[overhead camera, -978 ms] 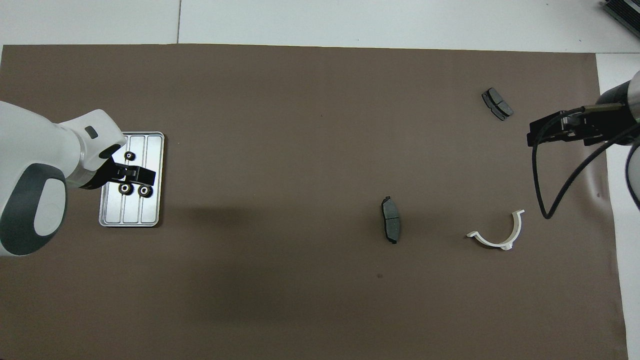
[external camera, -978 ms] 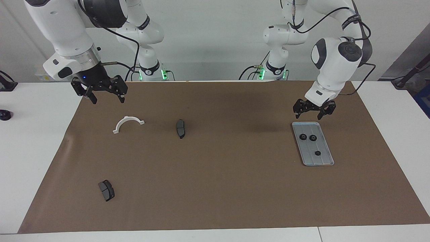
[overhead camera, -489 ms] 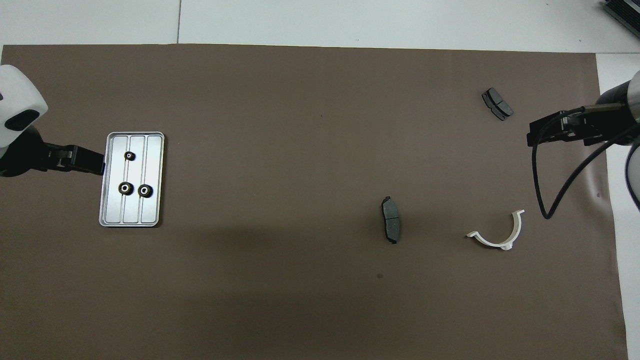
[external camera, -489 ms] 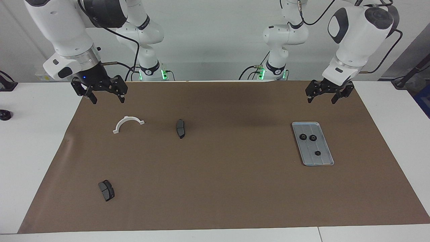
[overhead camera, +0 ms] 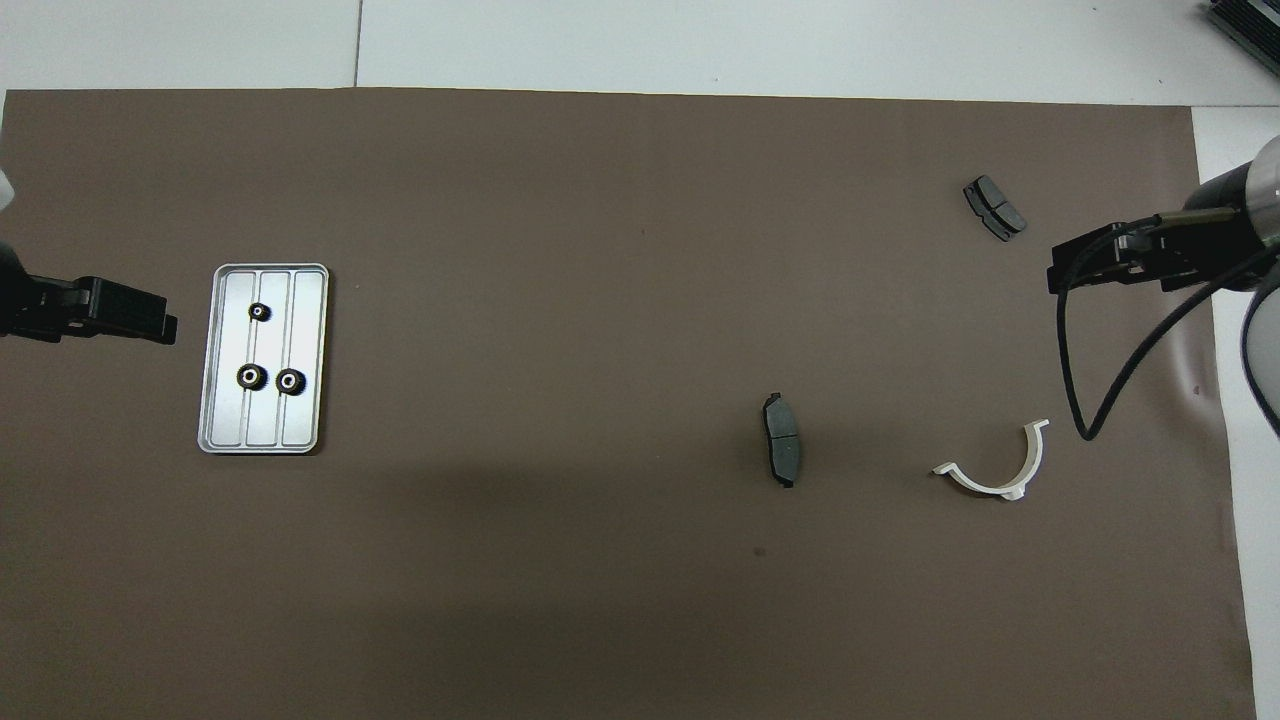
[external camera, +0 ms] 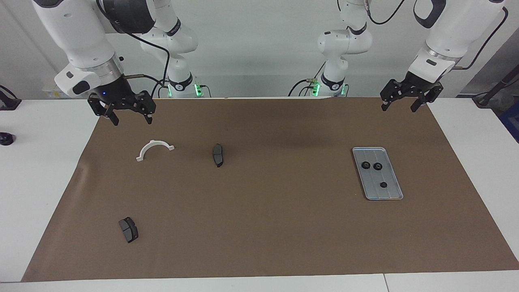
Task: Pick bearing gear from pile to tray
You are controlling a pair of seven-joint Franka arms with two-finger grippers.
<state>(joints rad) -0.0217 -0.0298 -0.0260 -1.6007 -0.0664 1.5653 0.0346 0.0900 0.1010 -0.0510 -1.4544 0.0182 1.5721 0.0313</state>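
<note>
Three small black bearing gears (external camera: 377, 166) (overhead camera: 249, 377) lie in the silver tray (external camera: 391, 191) (overhead camera: 265, 425) toward the left arm's end of the mat. The pile is a loose scatter: a white half-ring bracket (external camera: 154, 142) (overhead camera: 985, 486) and two dark brake pads (external camera: 218, 155) (overhead camera: 782, 452). My left gripper (external camera: 399, 108) (overhead camera: 150, 325) hangs open and empty in the air beside the tray, over the mat's edge by its base. Over the mat's corner beside the bracket, my right gripper (external camera: 131, 121) (overhead camera: 1070, 275) waits open and empty.
The second brake pad (external camera: 128, 229) (overhead camera: 994, 207) lies farthest from the robots at the right arm's end. A brown mat (external camera: 267, 227) covers the white table. A small black object (external camera: 5, 138) sits on the bare table off the mat.
My left gripper has risen and pulled back from over the tray toward its own base. The gears stay in the tray. The right arm has barely moved.
</note>
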